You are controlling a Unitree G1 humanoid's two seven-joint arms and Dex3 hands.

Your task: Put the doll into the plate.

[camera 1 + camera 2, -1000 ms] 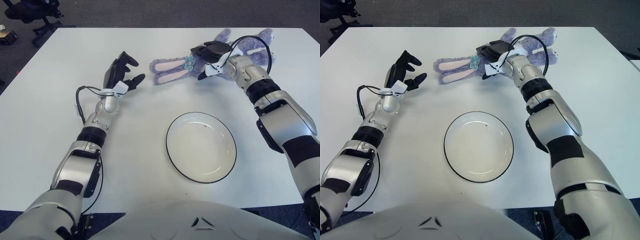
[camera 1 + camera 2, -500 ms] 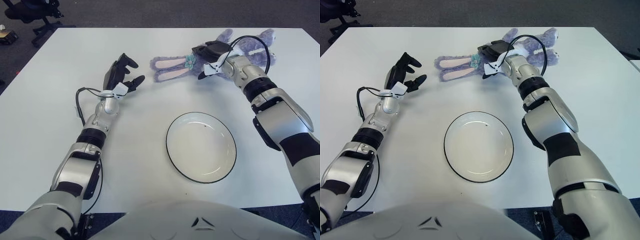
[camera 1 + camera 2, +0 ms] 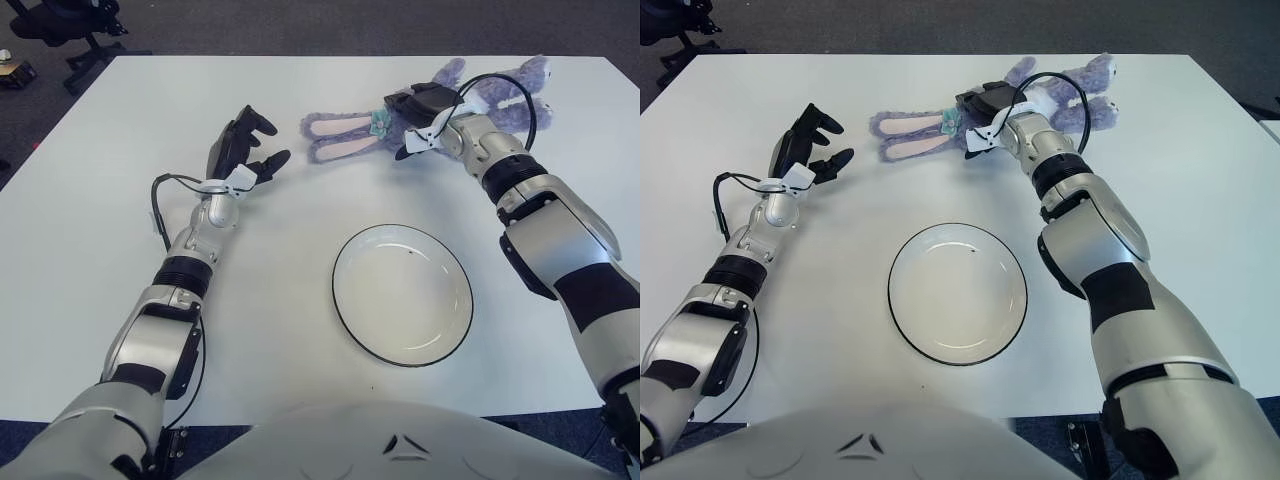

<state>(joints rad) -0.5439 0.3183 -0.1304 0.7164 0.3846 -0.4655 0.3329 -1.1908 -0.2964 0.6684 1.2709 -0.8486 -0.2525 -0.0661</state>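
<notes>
On the white worktop the doll lies lengthwise, ears leftward, under my right hand, fingers draped over but grip unclear; left hand loose, plate nearer me

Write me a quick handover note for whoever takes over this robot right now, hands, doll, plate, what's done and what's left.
Right hand: over the head of the purple plush rabbit doll at the far side of the white table; whether it grips the doll cannot be told.
Left hand: raised above the table, left of the doll's ears, fingers spread, holding nothing.
Doll: lying on its back on the table, pink-lined ears pointing left, not lifted.
White round plate with a dark rim: nearer the robot than the doll, nothing in it.
Done: right hand has reached the doll.
Left: secure the grasp, lift, carry to the plate, release.
</notes>
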